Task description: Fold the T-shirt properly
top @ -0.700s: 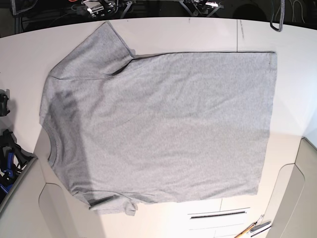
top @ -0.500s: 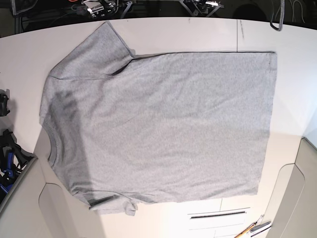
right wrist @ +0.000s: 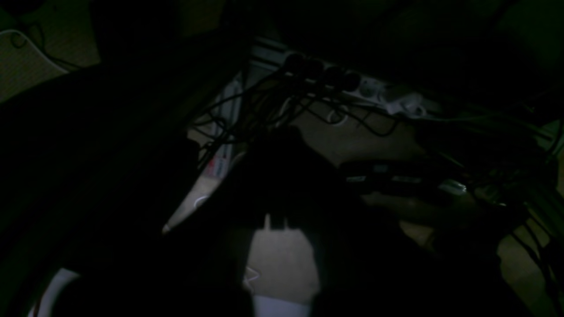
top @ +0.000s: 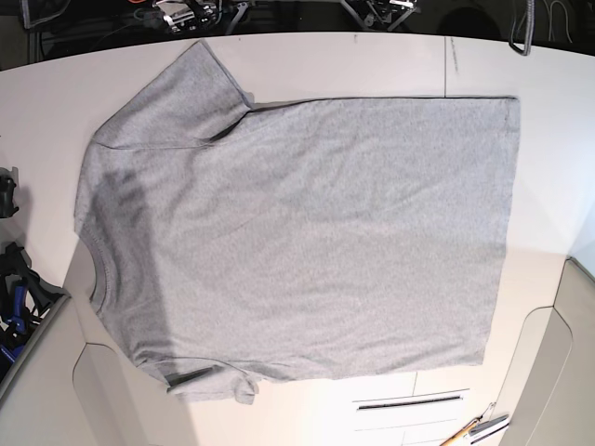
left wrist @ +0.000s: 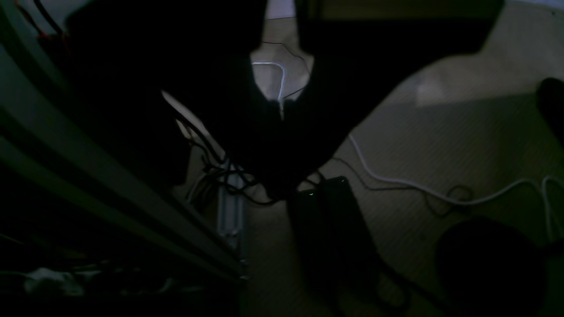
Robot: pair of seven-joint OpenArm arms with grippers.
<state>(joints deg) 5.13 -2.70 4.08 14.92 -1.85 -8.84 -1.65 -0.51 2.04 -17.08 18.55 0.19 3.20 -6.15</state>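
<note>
Lying flat and unfolded, the T-shirt (top: 297, 242) covers most of the white desk (top: 390, 65) in the base view, its plain grey side up. Its ribbed neck (top: 96, 274) points toward the view's left edge, and its straight hem (top: 502, 232) runs down the opposite side. One short sleeve (top: 181, 98) spreads at the shirt's upper left corner; the other sleeve (top: 209, 383) sits crumpled at its lower left corner, close to the desk's near edge. No arm reaches over the shirt in this view.

Both wrist views are dark and look down at a floor strewn with cables, well away from the shirt. The left claw (left wrist: 282, 110) shows only as a black silhouette, its tips drawn together with nothing between them. A white cable (left wrist: 440, 193) trails across the floor (left wrist: 462, 145) beyond it. The right claw (right wrist: 275, 222) is likewise a dim shape, pinched closed and empty, with a power strip (right wrist: 379, 90) and tangled leads past it.
</note>
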